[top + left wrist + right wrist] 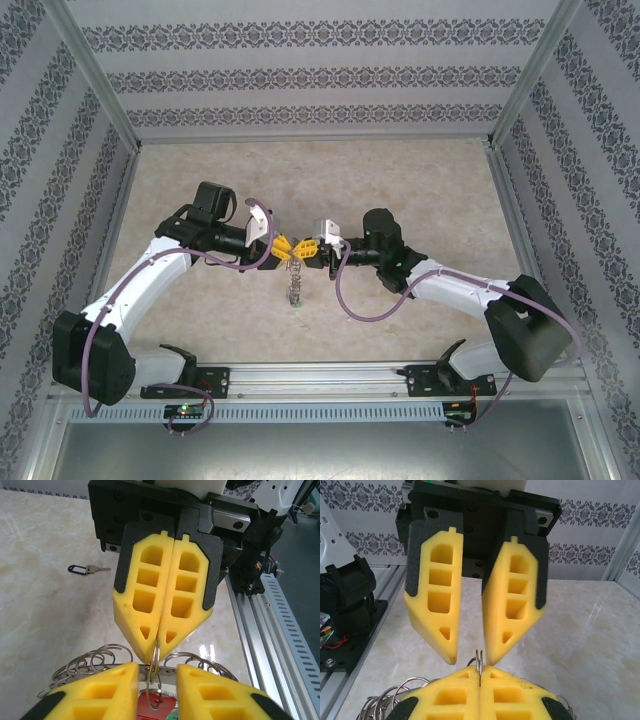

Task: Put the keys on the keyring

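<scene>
Pale marbled surface (400, 200) and patterned walls frame the two arms, which meet nose to nose above the keyring (100, 662). The keyring hangs off the surface with its fringe of small rings fanned out beneath the claws. The right claw (480, 672) is fully closed, pinching one thin wire loop (479, 660) at the top of the keyring so that the whole thing dangles from it. The left claw (471, 657) faces it just above the keyring with a clear gap between its yellow fingers, gripping nothing that I can confirm. One key's red head (155, 703) sits in that gap, directly below the pinched loop and against the keyring's rim. Whether the fingers already touch it, or whether it is threaded yet, is hard to tell at this angle. The step in hand looks like taking hold of the loop with the left claw as well. To do it well, the left claw should close squarely on the wire loop between its fingertips. The right should hold the loop steady, so the keyring neither swings nor twists as the left claw closes on the loop.
</scene>
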